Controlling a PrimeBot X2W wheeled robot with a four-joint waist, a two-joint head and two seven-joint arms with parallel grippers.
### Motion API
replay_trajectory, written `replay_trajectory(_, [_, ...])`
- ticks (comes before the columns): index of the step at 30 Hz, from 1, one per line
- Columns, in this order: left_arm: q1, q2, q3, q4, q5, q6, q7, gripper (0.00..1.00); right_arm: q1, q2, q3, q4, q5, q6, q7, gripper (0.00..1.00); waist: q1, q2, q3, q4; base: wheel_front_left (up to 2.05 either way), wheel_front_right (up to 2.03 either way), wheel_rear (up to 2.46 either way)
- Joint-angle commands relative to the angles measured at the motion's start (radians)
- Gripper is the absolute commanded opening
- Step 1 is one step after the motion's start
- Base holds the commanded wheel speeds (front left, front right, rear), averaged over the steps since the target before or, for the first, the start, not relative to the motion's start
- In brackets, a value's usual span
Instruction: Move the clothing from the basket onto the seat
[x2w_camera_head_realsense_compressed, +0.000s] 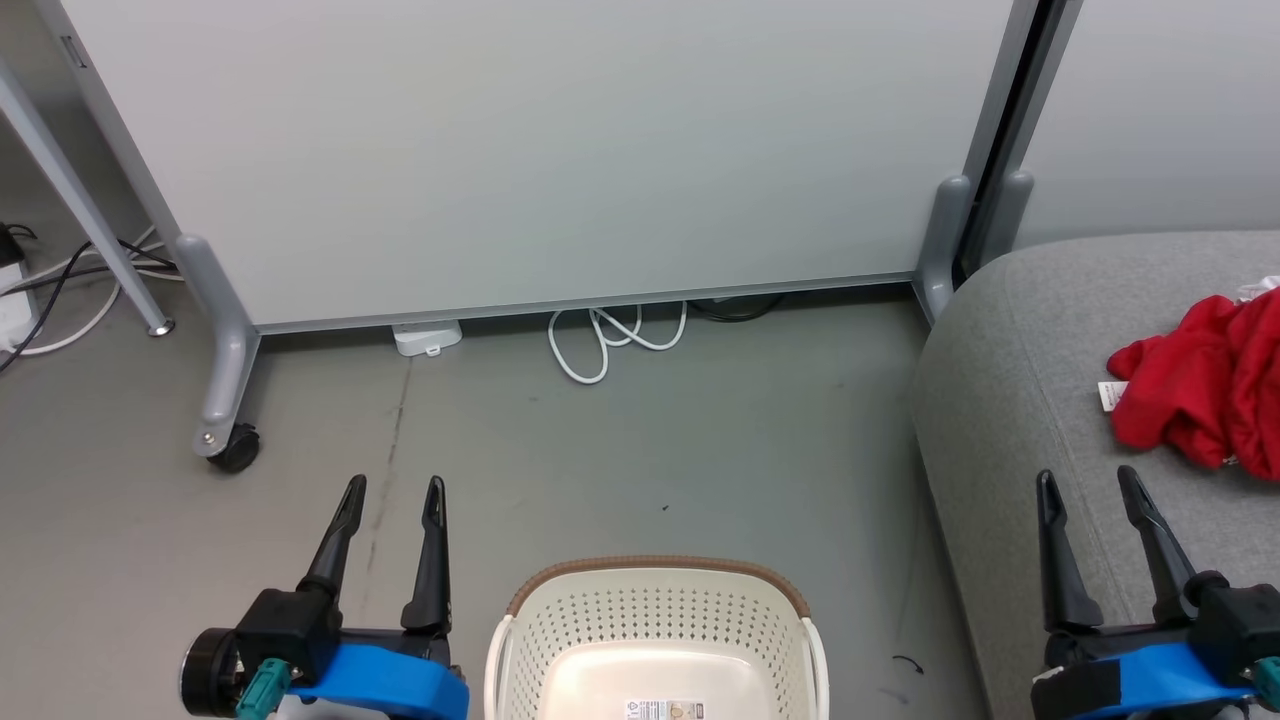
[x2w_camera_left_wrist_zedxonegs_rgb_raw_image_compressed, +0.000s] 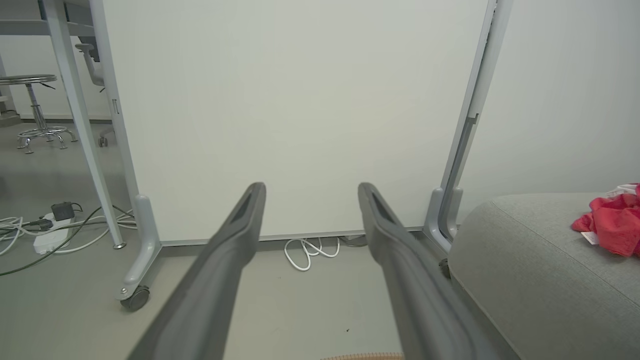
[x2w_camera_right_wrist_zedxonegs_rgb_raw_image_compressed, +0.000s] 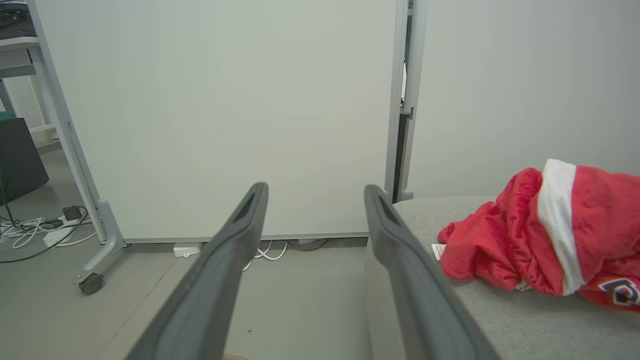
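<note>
The red clothing (x2w_camera_head_realsense_compressed: 1205, 385) lies bunched on the grey seat (x2w_camera_head_realsense_compressed: 1010, 400) at the right; a white stripe and some lettering show on the clothing (x2w_camera_right_wrist_zedxonegs_rgb_raw_image_compressed: 555, 240) in the right wrist view. The cream basket (x2w_camera_head_realsense_compressed: 655, 640) with its brown rim stands on the floor at the bottom centre, only a label sticker showing on its bottom. My left gripper (x2w_camera_head_realsense_compressed: 392, 488) hangs open just left of the basket, fingers pointing away. My right gripper (x2w_camera_head_realsense_compressed: 1090, 480) is open over the seat's front part, a little short of the clothing. In the left wrist view the seat (x2w_camera_left_wrist_zedxonegs_rgb_raw_image_compressed: 530, 260) and clothing (x2w_camera_left_wrist_zedxonegs_rgb_raw_image_compressed: 612, 225) sit at the right.
A pale partition panel (x2w_camera_head_realsense_compressed: 560, 150) on a wheeled grey foot (x2w_camera_head_realsense_compressed: 225, 400) stands across the floor ahead. A white cable coil (x2w_camera_head_realsense_compressed: 610, 340) and a small white box (x2w_camera_head_realsense_compressed: 428, 338) lie at its base. More cables and a power strip (x2w_camera_left_wrist_zedxonegs_rgb_raw_image_compressed: 47, 235) lie at the left, beside a table leg.
</note>
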Motion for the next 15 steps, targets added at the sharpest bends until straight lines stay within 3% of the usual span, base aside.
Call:
replay_trajectory(1, [-0.001, -0.001, 0.005, 0.005, 0.006, -0.003, -0.002, 1.0, 0.013, 0.003, -0.002, 0.002, 0.002, 0.001, 0.0, 1.0, 0.0, -0.0001, 0.002, 0.0, 0.0, 0.0, 0.0])
replay_trajectory(7, [-0.01, -0.005, 0.013, 0.01, 0.022, -0.007, -0.002, 1.0, 0.004, 0.003, -0.005, 0.003, 0.011, 0.001, 0.0, 1.0, 0.0, -0.0001, 0.007, -0.001, 0.0, 0.0, 0.0])
replay_trajectory(8, [-0.002, -0.005, 0.012, 0.008, 0.02, -0.004, 0.0, 0.0, 0.0, 0.0, -0.004, 0.002, 0.011, 0.0, 0.0, 0.0, 0.0, -0.0001, 0.007, -0.001, 0.0, 0.0, 0.0])
replay_trajectory(15, [0.019, -0.011, 0.022, 0.047, -0.033, -0.004, 0.022, 0.0, -0.004, 0.005, -0.011, 0.052, 0.065, 0.0, 0.023, 0.0, 0.0001, -0.0001, 0.008, -0.002, 0.0, 0.0, 0.0])
